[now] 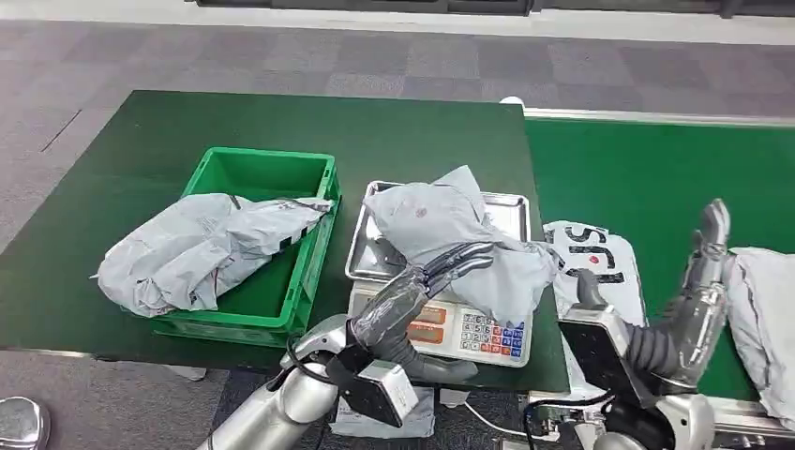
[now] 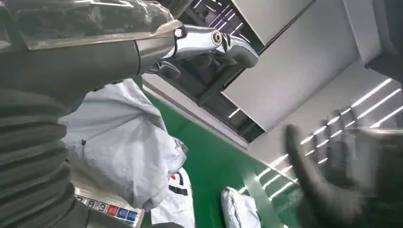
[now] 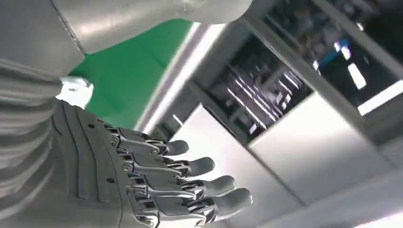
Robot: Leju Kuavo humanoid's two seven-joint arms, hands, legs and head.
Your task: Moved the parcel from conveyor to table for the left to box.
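Note:
A crumpled grey parcel (image 1: 441, 220) (image 2: 123, 142) lies on the metal tray (image 1: 506, 202) of a scale (image 1: 483, 333) at the table's front edge. My left hand (image 1: 441, 267) (image 2: 157, 42) reaches over the parcel's near side with its fingers stretched out along it, gripping nothing. My right hand (image 1: 703, 272) (image 3: 157, 185) is raised above the conveyor (image 1: 656, 159), fingers straight and apart, empty. A white parcel with black lettering (image 1: 600, 262) (image 2: 178, 199) lies on the belt between my hands. Another grey parcel (image 1: 764, 319) (image 2: 240, 209) lies just right of my right hand.
A green crate (image 1: 267, 159) stands on the dark green table (image 1: 394, 122) left of the scale. A large grey parcel (image 1: 197, 248) is draped over its left wall. Grey carpet lies beyond the table.

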